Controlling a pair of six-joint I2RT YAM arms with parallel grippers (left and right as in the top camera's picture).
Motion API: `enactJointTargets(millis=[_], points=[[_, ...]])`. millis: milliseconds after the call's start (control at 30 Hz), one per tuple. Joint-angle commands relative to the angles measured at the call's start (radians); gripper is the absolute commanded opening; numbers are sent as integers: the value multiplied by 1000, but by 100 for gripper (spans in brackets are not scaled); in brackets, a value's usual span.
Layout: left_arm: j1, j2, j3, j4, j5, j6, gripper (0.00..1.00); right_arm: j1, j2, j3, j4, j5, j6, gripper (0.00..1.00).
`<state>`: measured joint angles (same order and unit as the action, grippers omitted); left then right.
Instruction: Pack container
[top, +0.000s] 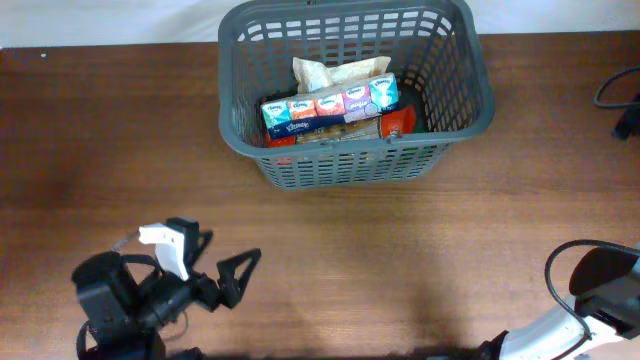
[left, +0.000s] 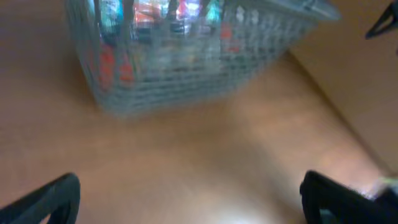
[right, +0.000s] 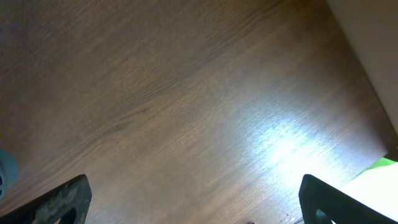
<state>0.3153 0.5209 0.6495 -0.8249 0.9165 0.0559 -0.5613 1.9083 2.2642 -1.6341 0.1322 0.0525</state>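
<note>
Overhead: the basket (top: 350, 165) is sitting at the far middle of the table (top: 400, 260), its back rim lying right at the far table edge. Inside, a tissue pack (top: 330, 105) is lying across, a crinkly bag (top: 335, 72) is resting behind it, and a red pack (top: 398, 122) is showing at the right end. Bare wood is running wide on both sides of the basket and across the whole near half. The left gripper (top: 232, 248) is hovering near-left, well apart from the basket, jaws spread wide and holding nothing. The right arm (top: 600, 290) is showing only at the near-right corner, its tool end sitting outside the frame. A dark cable (top: 615, 95) is lying at the right edge.

Left wrist: the picture is blurring. The camera is facing the basket's slatted wall, with open wood lying between it and the fingertips at the bottom corners. Full spread, nothing gripped. A diagonal edge is crossing the upper right.

Right wrist: the right gripper (right: 196, 200) is standing fully spread too, empty, only bare wood lying under it. The table edge is cutting across the upper-right corner.
</note>
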Motion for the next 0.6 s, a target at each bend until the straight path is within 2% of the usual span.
enactJointTargets(millis=[0,333,400,567], points=[[-3,-6,1,156,4,73,99,-3,-4,-3,0,-2,8,99],[-8,-6,0,457,-41,72,99,-3,-4,-3,0,-2,8,99],[-40,-9,0,488,-98,72,99,-3,-4,-3,0,-2,8,99],[-214,-31,0,496,-353,67,99,-3,-4,-3,0,-2,8,99]])
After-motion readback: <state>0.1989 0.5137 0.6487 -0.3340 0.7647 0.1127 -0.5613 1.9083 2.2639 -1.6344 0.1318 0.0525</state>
